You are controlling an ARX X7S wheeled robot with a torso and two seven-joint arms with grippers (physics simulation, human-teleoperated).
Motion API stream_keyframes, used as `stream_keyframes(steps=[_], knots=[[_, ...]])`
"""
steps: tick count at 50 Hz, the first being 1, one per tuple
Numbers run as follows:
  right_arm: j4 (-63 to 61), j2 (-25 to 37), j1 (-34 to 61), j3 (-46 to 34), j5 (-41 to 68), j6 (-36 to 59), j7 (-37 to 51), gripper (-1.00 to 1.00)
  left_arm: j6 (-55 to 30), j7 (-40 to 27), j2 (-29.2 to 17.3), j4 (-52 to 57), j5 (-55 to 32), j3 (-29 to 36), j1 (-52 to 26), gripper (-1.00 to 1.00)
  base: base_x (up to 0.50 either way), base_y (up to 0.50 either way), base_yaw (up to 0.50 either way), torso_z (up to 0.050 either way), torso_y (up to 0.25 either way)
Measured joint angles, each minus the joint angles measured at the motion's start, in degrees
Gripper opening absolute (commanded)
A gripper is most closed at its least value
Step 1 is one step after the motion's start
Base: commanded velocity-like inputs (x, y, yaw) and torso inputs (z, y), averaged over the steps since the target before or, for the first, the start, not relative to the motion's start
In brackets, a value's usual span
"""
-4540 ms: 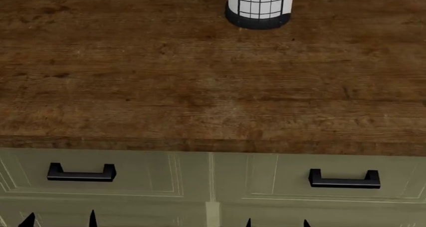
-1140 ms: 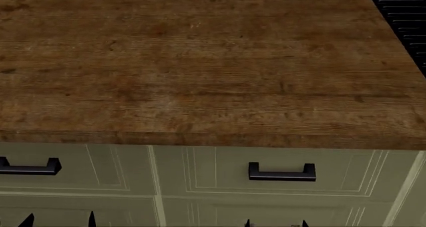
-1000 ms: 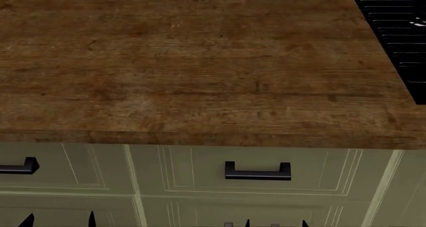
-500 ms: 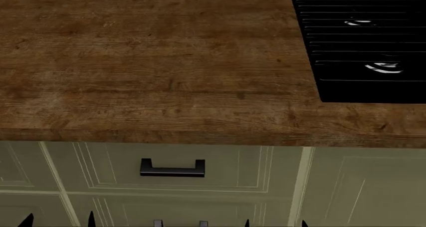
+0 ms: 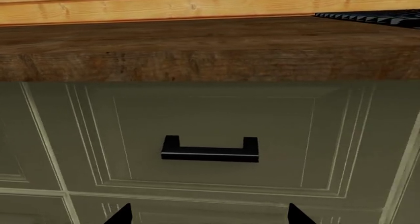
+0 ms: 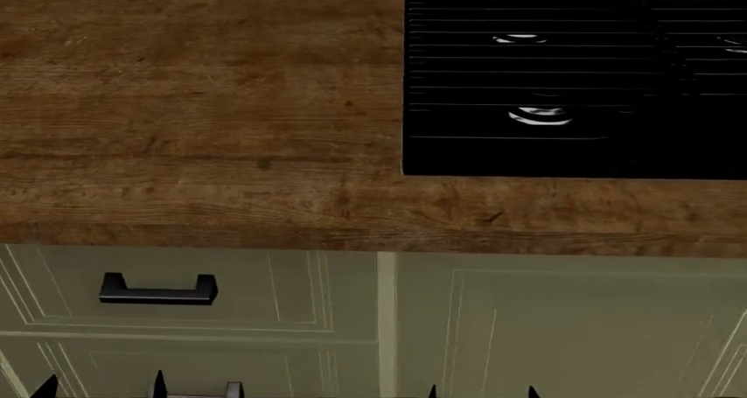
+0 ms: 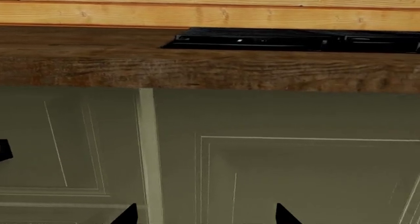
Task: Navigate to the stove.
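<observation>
Wide flat black gas cooktop point(image 6: 572, 83) set flush in brown wood counter point(image 6: 198, 109): rigid, fixed, nothing to grasp. Both claws released, holding nothing.

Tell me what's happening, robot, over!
Both claws empty, tips apart, low by the pale green cabinet fronts. Flat black ridged gas stove ahead, right of centre in the brown wood counter. Nothing blocking.

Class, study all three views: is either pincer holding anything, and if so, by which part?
Nothing is held. The left pincer and the right pincer show only spread fingertips with bare cabinet front between them, short of the stove.
</observation>
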Motion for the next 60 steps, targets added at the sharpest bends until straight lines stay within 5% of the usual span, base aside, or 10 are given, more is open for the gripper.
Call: stream_keyframes(steps=[60], knots=[[0.2,1.0,0.4,-1.5,1.0,-0.2,1.2,1.0,0.5,-1.1,-1.1,-0.1,-1.1,1.2,-0.2,1.0,-0.01,-0.5,0.0,0.0,0.0]])
